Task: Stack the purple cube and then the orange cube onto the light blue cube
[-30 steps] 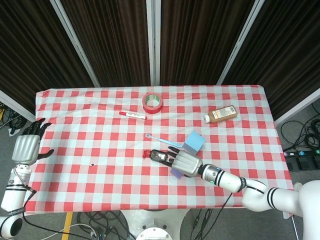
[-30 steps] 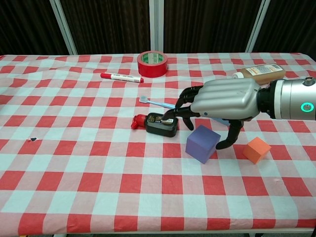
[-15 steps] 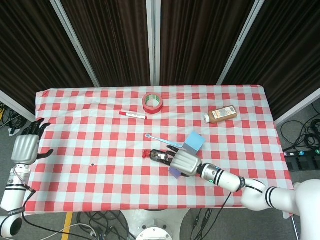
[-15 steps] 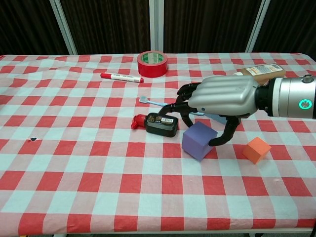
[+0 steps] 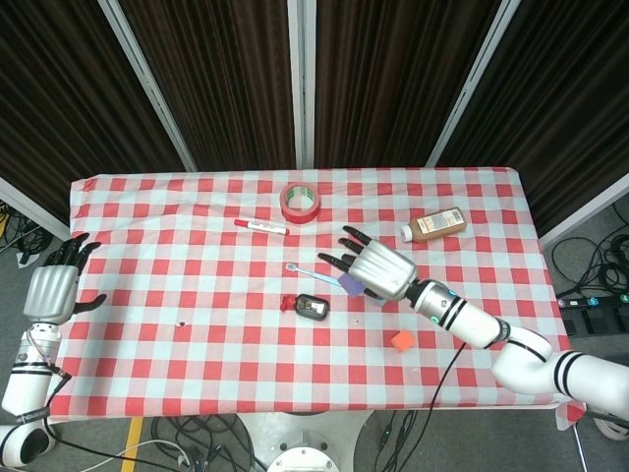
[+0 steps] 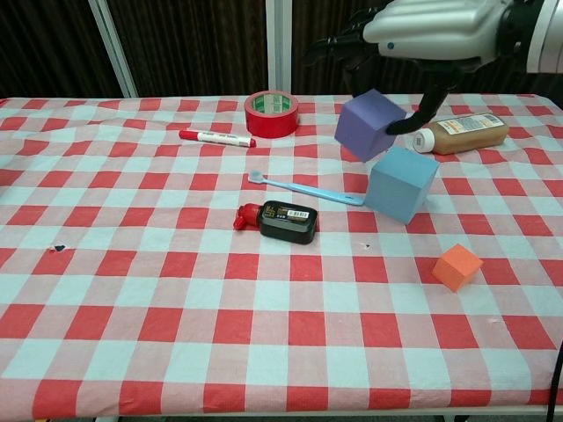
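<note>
My right hand [image 6: 427, 31] [image 5: 378, 267] holds the purple cube [image 6: 369, 124] [image 5: 350, 285] up in the air, gripped between thumb and fingers. The cube hangs tilted just above and left of the light blue cube [image 6: 401, 184], which stands on the cloth. In the head view the light blue cube is hidden under my hand. The orange cube [image 6: 457, 266] [image 5: 401, 340] lies alone nearer the front edge, to the right. My left hand [image 5: 54, 289] hovers off the table's left edge, fingers spread, holding nothing.
A blue toothbrush [image 6: 303, 187] lies left of the light blue cube. A black and red device [image 6: 280, 220], a red marker [image 6: 215, 138], a red tape roll [image 6: 271, 113] and a brown bottle [image 6: 459, 134] lie around on the checked tablecloth [image 6: 176, 308].
My right hand closed on the purple cube, lifted it off the cloth and carried it back toward the light blue cube. The left hand stayed still.
</note>
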### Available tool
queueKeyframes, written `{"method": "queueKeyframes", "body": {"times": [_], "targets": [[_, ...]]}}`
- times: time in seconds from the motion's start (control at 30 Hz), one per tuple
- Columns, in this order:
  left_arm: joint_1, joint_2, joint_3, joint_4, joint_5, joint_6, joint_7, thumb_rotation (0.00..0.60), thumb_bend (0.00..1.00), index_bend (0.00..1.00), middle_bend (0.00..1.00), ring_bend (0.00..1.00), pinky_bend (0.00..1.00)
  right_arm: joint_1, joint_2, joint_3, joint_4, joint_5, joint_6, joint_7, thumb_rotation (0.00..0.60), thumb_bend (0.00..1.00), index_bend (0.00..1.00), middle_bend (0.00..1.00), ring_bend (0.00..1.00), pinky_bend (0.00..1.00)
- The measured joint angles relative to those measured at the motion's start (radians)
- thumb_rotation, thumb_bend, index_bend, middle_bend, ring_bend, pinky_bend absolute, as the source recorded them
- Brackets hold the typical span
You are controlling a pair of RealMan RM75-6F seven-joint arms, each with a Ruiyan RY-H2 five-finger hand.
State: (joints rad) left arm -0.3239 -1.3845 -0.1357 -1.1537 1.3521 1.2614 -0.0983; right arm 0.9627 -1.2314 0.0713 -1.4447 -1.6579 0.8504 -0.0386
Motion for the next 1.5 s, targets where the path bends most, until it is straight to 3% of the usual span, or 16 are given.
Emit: {"method": "queueKeyframes", "body": {"times": [0.5,1.5], "targets": [[-0.003,-0.018,-0.003,0.030,-0.015,-0.012,0.026,0.600,0.21,0.23,0.20,0.13,0.24,0.002,0.071,-0.081,0.140,-0.099,0.043,0.183,0.600,0.16,0.07,0.45,0.13,0.08],[-0.004,-0.035,-0.003,0.062,-0.014,-0.017,0.023,0.600,0.21,0.23,0.20,0.13,0.24,0.056,-0.030,-0.200,0.389,-0.238,0.111,0.422,0.600,0.16,0.07,0.45,0.14,0.12]]}}
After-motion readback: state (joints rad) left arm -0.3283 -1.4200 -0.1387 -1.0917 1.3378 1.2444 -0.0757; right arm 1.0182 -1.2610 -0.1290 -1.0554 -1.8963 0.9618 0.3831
